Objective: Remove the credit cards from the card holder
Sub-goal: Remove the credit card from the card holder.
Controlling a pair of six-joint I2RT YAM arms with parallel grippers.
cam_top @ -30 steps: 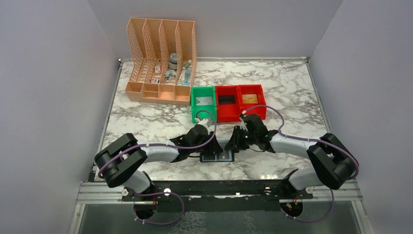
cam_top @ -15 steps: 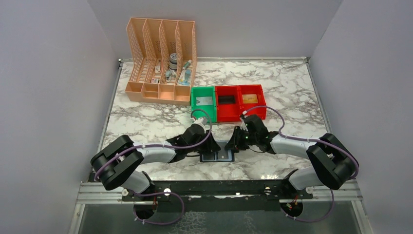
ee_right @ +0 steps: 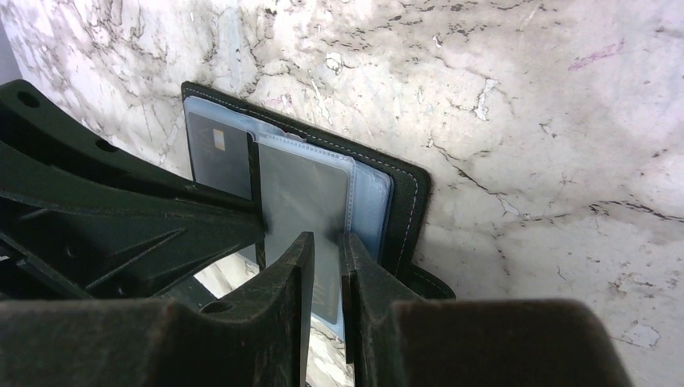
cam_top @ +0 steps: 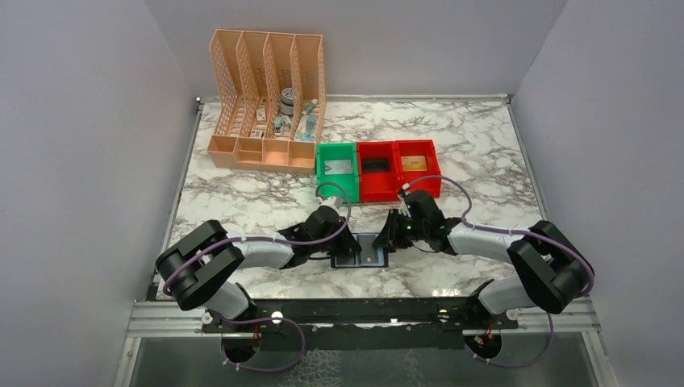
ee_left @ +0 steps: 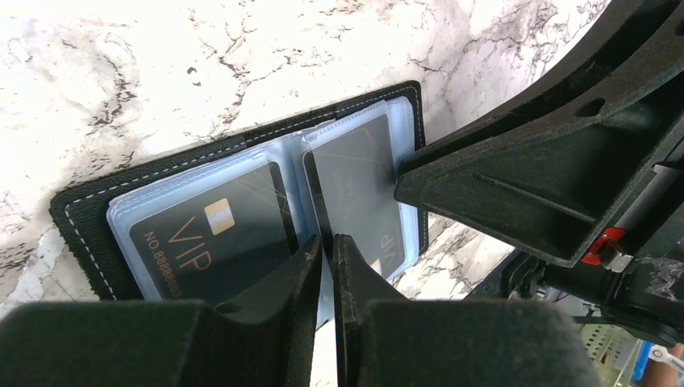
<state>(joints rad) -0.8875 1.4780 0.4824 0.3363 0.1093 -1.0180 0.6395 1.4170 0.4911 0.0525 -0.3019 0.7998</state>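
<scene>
I have the holder point(cam_top: 360, 251) lying open on the table point(cam_top: 476, 153), close to the arm bases, with both grippers down on it from either side.

The left gripper point(ee_left: 329, 254) has its jaws nearly together, with only a thin slit between them. The edge of the dark card point(ee_left: 359, 189) in the middle leaf runs straight into that slit. I judge it pinched, though I cannot rule out that the jaws also have the clear sleeve. The right gripper point(ee_right: 327, 266) is closed to a narrow gap on the near edge of that same leaf, and I read that as holding the holder steady.

Progress, as I judge it:
- A tan card point(cam_top: 414, 164) lies in the far-right red bin point(cam_top: 419, 187).
- Something pale point(cam_top: 339, 167) lies in the green bin point(cam_top: 320, 169). It may be a card, but it is too small to tell.
- The middle bin looks dark inside and I cannot read it.

At least 2 cards are left in the holder. 1 is the dark card at the left jaws. The other is the VIP card point(ee_left: 206, 234), fully seated in the other sleeve and untouched. There may be more cards under the stacked leaves, which I cannot see.

The dark card has not come clear of its sleeve, so the task is partway done.
</scene>
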